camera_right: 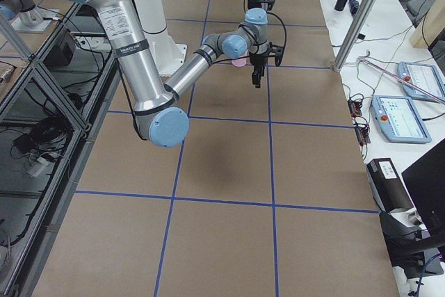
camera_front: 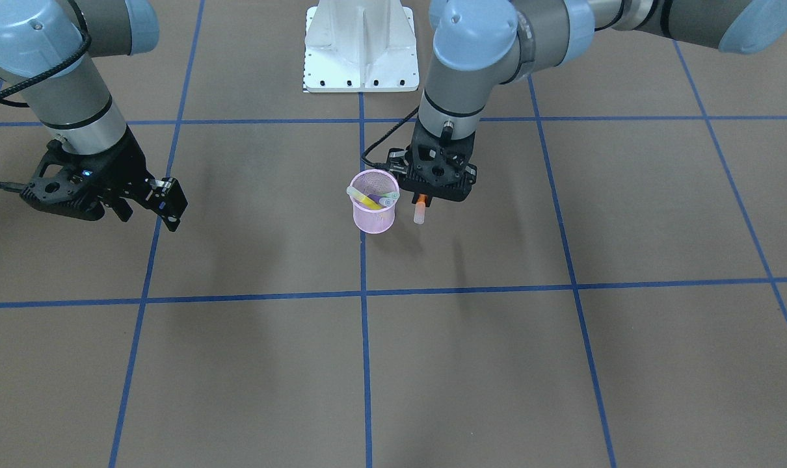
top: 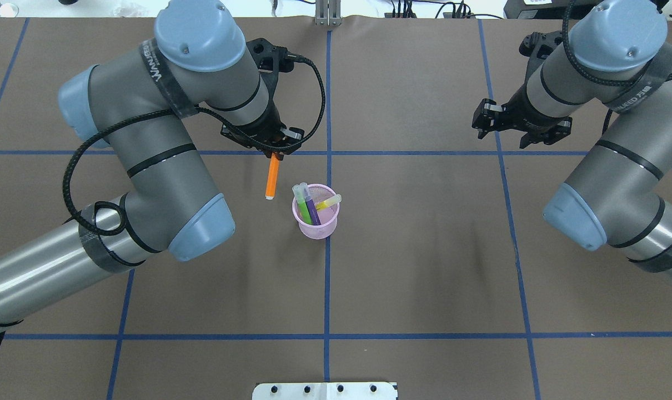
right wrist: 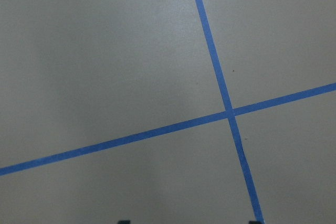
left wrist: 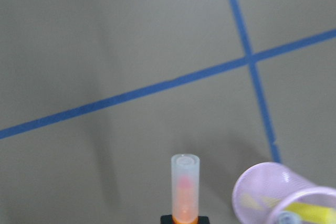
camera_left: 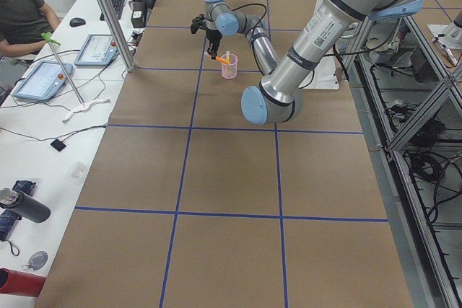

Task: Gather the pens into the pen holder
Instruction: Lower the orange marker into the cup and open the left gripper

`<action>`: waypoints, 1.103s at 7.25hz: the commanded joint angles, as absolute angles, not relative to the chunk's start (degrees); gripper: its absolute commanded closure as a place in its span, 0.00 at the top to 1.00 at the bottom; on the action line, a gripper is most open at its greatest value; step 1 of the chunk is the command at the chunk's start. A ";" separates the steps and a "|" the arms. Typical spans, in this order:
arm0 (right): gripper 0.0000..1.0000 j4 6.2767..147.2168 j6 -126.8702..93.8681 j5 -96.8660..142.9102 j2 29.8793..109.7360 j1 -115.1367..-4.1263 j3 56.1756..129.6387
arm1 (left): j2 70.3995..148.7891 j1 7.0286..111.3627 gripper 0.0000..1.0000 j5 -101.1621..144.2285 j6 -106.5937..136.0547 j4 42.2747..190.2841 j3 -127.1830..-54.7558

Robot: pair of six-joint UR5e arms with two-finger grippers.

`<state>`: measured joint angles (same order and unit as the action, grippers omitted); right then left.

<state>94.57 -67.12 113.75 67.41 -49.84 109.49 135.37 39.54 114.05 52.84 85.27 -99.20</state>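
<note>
The pink mesh pen holder point(top: 314, 229) stands upright near the table's middle, also in the front view point(camera_front: 374, 222). A green pen point(top: 301, 209), a purple pen point(top: 311, 208) and a yellow pen point(top: 328, 203) stand in it. My left gripper point(top: 275, 154) is shut on the orange pen point(top: 270, 178) and holds it nearly level, cap towards the front camera, above the table just beside the holder, not over it. The left wrist view shows the pen's pale cap point(left wrist: 185, 182) left of the holder's rim point(left wrist: 251, 195). My right gripper point(top: 483, 125) is open and empty, far to the side.
The white robot base point(camera_front: 360, 45) stands behind the holder. Blue tape lines point(camera_front: 363, 292) divide the brown table into squares. An operator point(camera_left: 22, 12) sits at a side desk with tablets beyond the table's edge.
</note>
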 commanded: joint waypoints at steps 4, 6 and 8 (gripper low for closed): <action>0.81 90.71 -67.06 114.08 67.50 -50.10 106.62 | 132.28 28.22 0.00 89.95 56.43 108.44 -101.42; 0.81 90.62 -66.97 114.08 67.59 -50.10 106.35 | 124.85 27.16 0.00 85.18 56.25 119.98 -102.22; 0.81 90.62 -67.06 114.08 67.94 -50.01 106.35 | 123.40 25.33 0.00 82.72 56.34 122.87 -101.95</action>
